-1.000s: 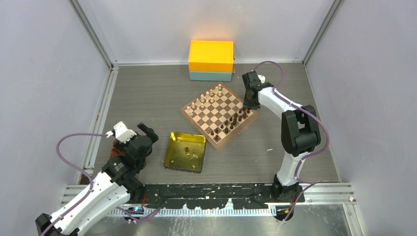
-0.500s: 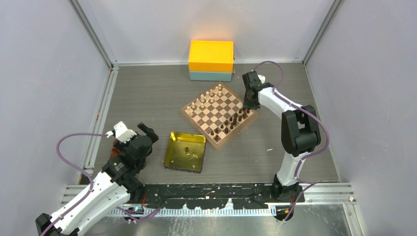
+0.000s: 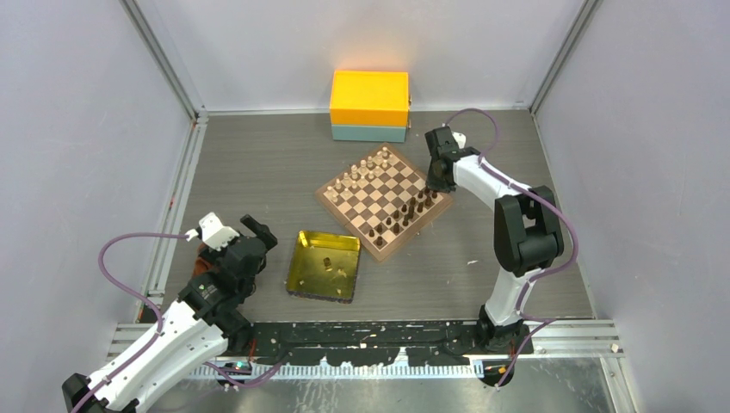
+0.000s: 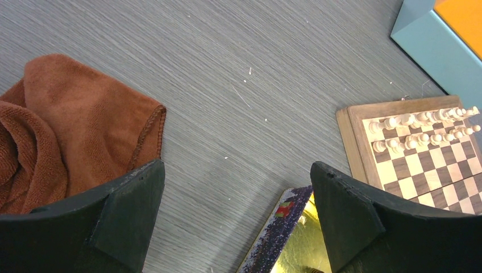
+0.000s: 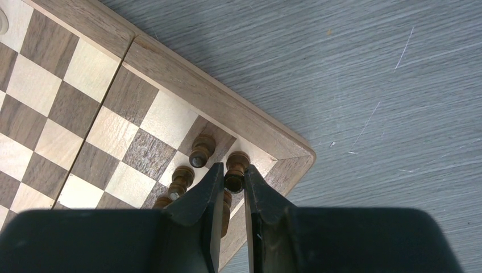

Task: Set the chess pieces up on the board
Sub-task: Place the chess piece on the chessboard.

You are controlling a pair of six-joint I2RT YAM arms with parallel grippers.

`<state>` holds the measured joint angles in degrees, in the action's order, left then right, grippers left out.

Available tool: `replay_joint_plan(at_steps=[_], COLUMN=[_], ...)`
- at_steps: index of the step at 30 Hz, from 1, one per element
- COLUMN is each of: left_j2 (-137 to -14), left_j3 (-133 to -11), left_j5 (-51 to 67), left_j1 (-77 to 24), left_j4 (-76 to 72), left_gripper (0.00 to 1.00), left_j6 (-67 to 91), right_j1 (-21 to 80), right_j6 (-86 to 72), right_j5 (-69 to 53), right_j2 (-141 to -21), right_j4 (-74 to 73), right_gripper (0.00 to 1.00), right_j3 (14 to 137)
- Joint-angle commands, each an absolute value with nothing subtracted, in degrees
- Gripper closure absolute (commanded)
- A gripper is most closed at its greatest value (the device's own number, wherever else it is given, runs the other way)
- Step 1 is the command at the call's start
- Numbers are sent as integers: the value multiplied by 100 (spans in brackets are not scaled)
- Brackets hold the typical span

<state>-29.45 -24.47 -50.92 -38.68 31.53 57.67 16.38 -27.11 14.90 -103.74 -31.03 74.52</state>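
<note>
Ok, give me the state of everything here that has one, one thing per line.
Square wooden checkered chessboard, unfolded flat, partly set up.
Right pincer, shut on a dark-brown wooden chess piece at the chessboard's corner.
Left pincer, open, empty.
Shiny gold square tray, holds a small dark piece.
Yellow-and-teal box, closed.
Rust-brown cloth, crumpled.

Tiny dark-brown chess pieces (image 3: 411,207) upright along one edge of the diagonally set checkered board (image 3: 383,191)
</note>
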Motion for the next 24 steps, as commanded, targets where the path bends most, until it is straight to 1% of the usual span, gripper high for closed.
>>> replay_joint_plan(at_steps=[1,20,24], left_j2=[-2918,-2961,-2947], left_j3=[-2466,-2477,-2479], left_j5=[-5203,-5164,-5159], left_j1=[-3891,-3890,-3893], left_j4=[2946,2927,2953], left_gripper=[0,0,0], left_j6=[5792,5817,5817], right_j1=[1622,1624,1626], right_j6=[-2751,-2749,-2751], right_j5=[1504,1486,1464], right_j2=[-10110,-9962,-10000], right_j4=[-3121,-3079,-3059], right_gripper=[85,85,79], right_j3=[7351,7190,7176])
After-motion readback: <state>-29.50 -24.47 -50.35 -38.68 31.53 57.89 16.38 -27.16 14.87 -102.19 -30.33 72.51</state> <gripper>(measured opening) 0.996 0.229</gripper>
